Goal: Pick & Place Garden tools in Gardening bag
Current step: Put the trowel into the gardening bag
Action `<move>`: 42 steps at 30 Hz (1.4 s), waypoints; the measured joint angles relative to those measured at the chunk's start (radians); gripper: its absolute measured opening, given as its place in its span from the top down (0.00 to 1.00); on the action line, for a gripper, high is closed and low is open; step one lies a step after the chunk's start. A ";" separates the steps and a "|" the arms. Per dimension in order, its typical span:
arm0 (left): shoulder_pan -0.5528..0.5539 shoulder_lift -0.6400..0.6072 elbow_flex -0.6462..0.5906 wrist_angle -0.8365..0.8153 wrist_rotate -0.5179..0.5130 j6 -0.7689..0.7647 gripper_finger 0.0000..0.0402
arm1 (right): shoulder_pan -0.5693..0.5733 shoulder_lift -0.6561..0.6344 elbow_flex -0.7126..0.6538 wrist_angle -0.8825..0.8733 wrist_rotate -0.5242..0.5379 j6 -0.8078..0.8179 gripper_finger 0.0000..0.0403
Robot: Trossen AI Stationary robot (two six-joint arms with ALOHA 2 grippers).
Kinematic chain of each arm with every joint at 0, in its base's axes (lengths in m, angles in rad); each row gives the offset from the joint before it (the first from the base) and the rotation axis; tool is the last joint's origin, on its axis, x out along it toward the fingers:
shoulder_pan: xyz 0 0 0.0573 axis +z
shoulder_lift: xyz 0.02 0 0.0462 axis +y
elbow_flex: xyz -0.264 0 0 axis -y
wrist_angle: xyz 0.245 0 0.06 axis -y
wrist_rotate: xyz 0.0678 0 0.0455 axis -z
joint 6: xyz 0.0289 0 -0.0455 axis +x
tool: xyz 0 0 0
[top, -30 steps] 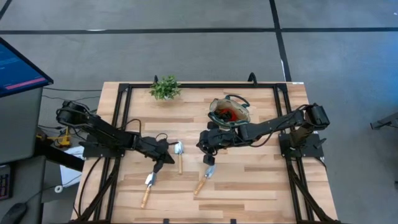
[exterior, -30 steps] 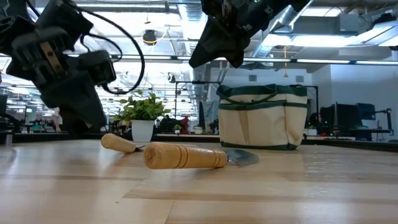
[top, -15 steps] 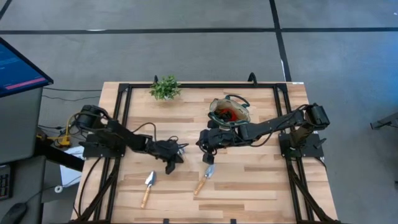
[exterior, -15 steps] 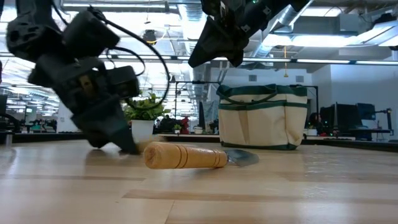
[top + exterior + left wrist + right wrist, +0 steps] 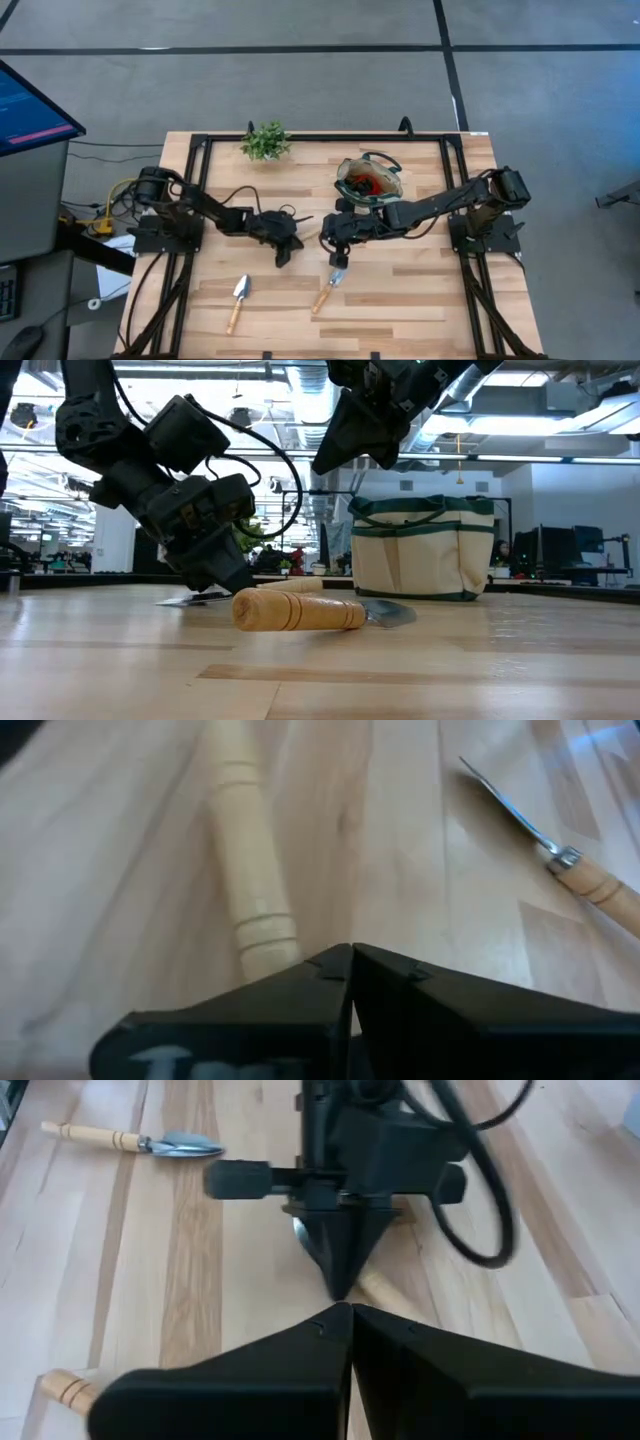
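On the wood counter point(image 5: 420, 290), left end effector point(image 5: 284, 252) is shut beside a trowel point(image 5: 245, 885) mid-counter, bag point(image 5: 368, 180) up-right w/ handle pointing that way; right end effector point(image 5: 338, 258), fingers together, hovers nearer.

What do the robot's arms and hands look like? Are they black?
Yes, both arms are dark, nearly black, made of chunky jointed pieces. The left arm has black cables looping off it, plus a yellow one near its base. The right arm is slim and bent like an elbow. The left hand tapers to a pointy wedge. The right hand is a black wedge too.
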 joint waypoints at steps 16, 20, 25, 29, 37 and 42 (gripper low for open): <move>-0.018 0.000 0.000 0.001 0.116 0.019 1.00 | -0.018 0.012 0.000 -0.020 -0.084 -0.014 1.00; -0.038 0.000 0.000 0.001 0.124 0.014 1.00 | -0.033 0.022 0.001 -0.011 -0.087 -0.050 1.00; -0.046 0.000 -0.004 0.002 0.123 -0.007 1.00 | -0.057 0.060 0.004 0.024 -0.108 -0.053 1.00; -0.049 -0.001 -0.014 0.006 0.104 -0.009 1.00 | -0.069 0.083 -0.003 0.011 -0.131 -0.058 1.00; -0.045 -0.003 -0.024 0.004 0.057 -0.009 1.00 | -0.072 0.096 0.001 0.030 -0.135 -0.082 1.00; -0.047 -0.014 -0.029 -0.002 0.054 -0.008 1.00 | -0.076 0.097 0.000 0.027 -0.135 -0.171 1.00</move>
